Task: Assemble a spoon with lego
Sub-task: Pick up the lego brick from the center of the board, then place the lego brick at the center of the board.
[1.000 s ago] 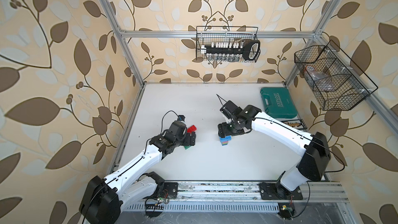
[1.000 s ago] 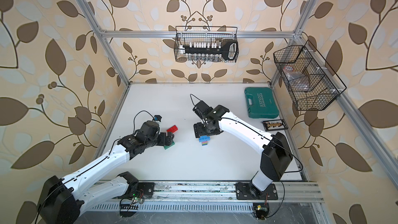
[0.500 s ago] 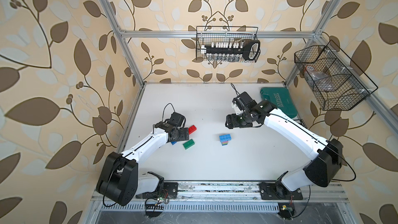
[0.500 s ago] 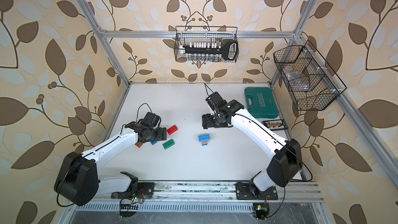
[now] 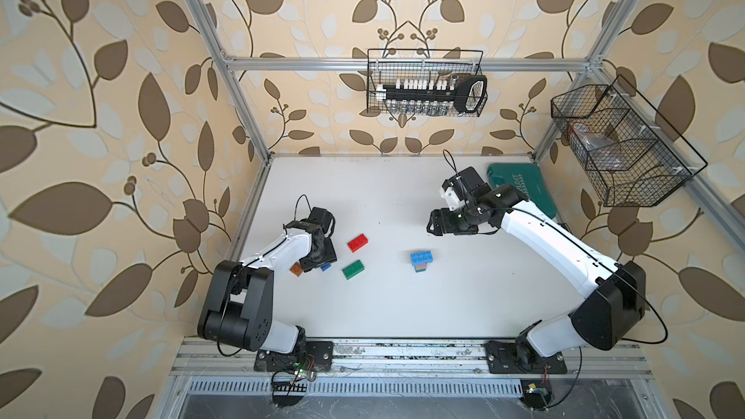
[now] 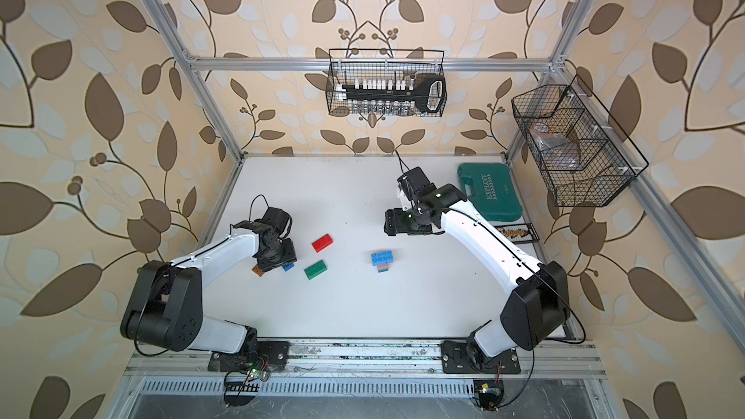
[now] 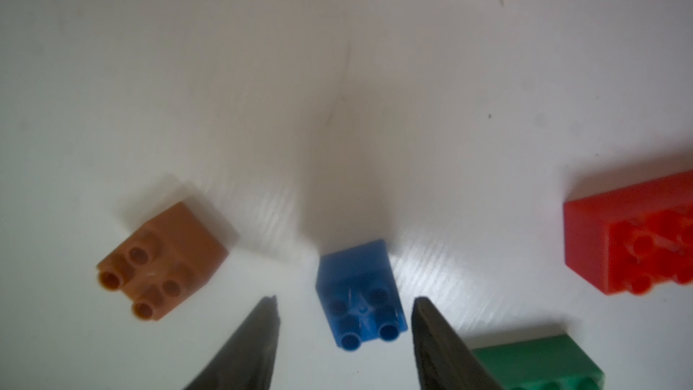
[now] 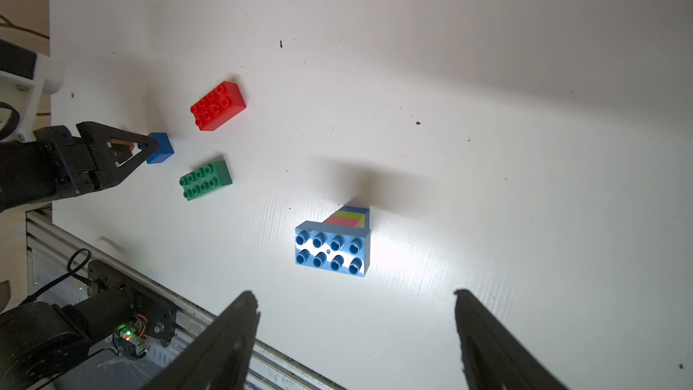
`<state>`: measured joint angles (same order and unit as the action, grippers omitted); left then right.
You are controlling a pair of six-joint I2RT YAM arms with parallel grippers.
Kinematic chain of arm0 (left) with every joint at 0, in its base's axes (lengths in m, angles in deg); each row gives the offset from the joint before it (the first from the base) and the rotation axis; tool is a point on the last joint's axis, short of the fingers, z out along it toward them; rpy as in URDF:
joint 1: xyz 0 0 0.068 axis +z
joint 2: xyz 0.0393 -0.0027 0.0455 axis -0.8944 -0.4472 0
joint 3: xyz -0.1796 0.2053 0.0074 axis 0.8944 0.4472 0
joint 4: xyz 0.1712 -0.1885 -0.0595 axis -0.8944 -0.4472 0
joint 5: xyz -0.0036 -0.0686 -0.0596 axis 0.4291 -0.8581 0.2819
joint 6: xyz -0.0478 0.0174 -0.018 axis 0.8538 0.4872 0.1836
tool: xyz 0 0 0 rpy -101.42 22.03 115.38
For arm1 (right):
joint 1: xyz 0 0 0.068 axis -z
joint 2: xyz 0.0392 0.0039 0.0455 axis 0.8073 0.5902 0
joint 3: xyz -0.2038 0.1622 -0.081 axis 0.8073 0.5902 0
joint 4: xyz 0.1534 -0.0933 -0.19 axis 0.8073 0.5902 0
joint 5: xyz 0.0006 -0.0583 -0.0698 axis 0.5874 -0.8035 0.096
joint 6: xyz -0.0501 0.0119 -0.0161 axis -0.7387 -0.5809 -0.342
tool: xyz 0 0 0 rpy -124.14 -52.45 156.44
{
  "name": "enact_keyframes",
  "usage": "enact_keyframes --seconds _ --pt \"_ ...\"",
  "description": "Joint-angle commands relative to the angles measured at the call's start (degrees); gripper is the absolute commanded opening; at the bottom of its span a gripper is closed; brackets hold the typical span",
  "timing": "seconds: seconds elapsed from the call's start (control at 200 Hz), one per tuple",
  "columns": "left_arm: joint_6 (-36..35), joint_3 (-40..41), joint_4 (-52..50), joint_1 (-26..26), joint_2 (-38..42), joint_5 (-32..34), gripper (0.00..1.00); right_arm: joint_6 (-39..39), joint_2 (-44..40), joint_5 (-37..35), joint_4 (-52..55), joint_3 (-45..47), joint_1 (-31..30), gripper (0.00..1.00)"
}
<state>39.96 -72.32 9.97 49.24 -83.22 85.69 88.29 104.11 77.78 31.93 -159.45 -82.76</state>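
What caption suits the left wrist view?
Left gripper straddles the dark blue brick; orange brick, red brick, green brick nearby.

Near the surface's (image 5: 403, 308) left edge lies a short brick (image 5: 296, 270), a second short brick (image 5: 326, 266) just right of it. Further right, a long brick (image 5: 358, 242) lies behind a second long brick (image 5: 352, 269). The stacked build (image 5: 421, 261) sits mid-surface; a case (image 5: 524, 191) occupies the far right corner.

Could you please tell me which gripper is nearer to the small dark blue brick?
Left. The left gripper has its fingers on either side of the dark blue brick; the right gripper is far across the table, past the partly built spoon.
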Motion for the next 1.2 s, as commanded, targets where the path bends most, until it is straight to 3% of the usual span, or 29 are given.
enact_keyframes --seconds 0.0,0.145,0.265,0.41,0.545,0.675,0.82,0.945,1.06,1.125,1.195 --pt "-0.63 -1.55 2.32 0.31 -3.04 -3.46 0.54 -1.42 -1.92 1.54 0.0 1.48 0.94 0.81" --pt "-1.3 -0.68 2.46 0.31 -4.05 -3.16 0.41 -1.68 -2.95 1.59 0.21 2.29 2.24 0.81" --pt "-4.35 -2.98 1.39 -0.29 -2.59 -3.32 0.18 -1.86 -3.77 1.35 0.46 2.84 2.99 0.81" --pt "-13.96 -12.82 -2.13 -4.64 -4.49 -9.92 0.18 -1.97 -4.66 1.68 0.12 4.5 4.25 0.81" --pt "-21.34 -23.76 -4.27 -10.39 -12.48 -13.99 0.23 -1.8 -5.66 1.94 -0.65 6.23 5.45 0.8" --pt "-24.08 -34.91 -6.9 -14.86 -23.97 -11.61 0.23 -1.77 -6.21 1.97 -0.53 6.38 5.97 0.8" --pt "-25.06 -39.74 -2.69 -16.33 -30.67 -11.34 0.22 -2.27 -6.87 1.49 0.18 6.6 6.8 0.8" --pt "-26.53 -42.35 -0.76 -16.74 -34.64 -11.32 0.26 -2.65 -7.57 1.25 0.54 7.62 7.76 0.8" --pt "-27.63 -42.63 0.8 -17.41 -36.88 -11.05 0.39 -2.76 -7.77 1.26 0.54 8.18 8.09 0.8" --pt "-28.27 -41.1 2.89 -17.7 -36.62 -11.04 0.57 -2.83 -7.83 1.05 0.61 8.26 8.17 0.8" --pt "-28.71 -38.83 4.97 -17.99 -35.46 -10.32 0.68 -2.82 -7.88 1.04 0.45 8.53 8.19 0.8"
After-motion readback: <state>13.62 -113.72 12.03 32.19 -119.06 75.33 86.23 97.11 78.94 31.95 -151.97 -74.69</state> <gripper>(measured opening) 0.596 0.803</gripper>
